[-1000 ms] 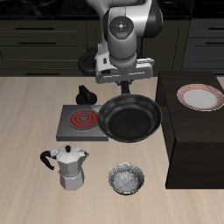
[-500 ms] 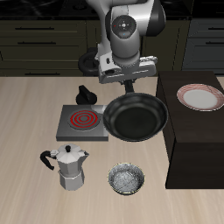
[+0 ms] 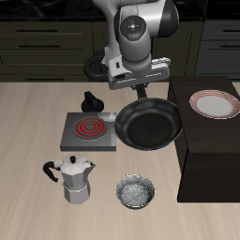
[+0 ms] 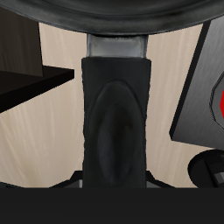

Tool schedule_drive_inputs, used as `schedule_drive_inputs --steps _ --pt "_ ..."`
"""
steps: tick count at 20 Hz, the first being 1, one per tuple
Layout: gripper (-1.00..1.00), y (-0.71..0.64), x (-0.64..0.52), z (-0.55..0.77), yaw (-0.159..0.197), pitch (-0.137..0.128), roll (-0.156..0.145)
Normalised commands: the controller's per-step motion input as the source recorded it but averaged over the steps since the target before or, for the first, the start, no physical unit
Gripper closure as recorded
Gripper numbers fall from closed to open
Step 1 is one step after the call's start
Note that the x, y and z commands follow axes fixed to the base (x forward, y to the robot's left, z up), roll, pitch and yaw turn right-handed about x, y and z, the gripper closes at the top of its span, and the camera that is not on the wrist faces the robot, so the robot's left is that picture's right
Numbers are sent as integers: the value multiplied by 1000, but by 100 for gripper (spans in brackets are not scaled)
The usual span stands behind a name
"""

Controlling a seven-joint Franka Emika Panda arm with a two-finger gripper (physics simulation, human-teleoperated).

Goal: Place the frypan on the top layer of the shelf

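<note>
The round black frypan [image 3: 147, 124] hangs in the air, tilted, between the hotplate and the shelf, its rim close to the shelf's near corner. My gripper [image 3: 140, 89] is shut on its long black handle, which fills the wrist view [image 4: 114, 114]. The shelf [image 3: 211, 141] is a large dark boxy unit at the table's side; its flat top carries a plate. The shelf's edge shows in the wrist view [image 4: 26, 87] beside the handle.
A white plate with a red rim [image 3: 216, 104] lies on the shelf's top. A grey hotplate with a red spiral [image 3: 88, 129], a moka pot [image 3: 75, 178], a speckled grey bowl [image 3: 136, 192] and a small black object [image 3: 92, 101] stand on the table.
The frypan has risen a little and moved toward the shelf, still held by the handle.
</note>
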Motion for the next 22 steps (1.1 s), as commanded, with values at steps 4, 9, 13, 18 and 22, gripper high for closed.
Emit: schedule_drive_inputs --steps 4,9,13,18,22 --pt "100 248 -102 42 19 -12 41" --pt "100 25 21 37 8 1 -5" --pt "100 -229 209 -76 7 34 -68" --pt "100 -82 172 -84 30 22 -28" --pt "100 61 31 -51 90 8 40"
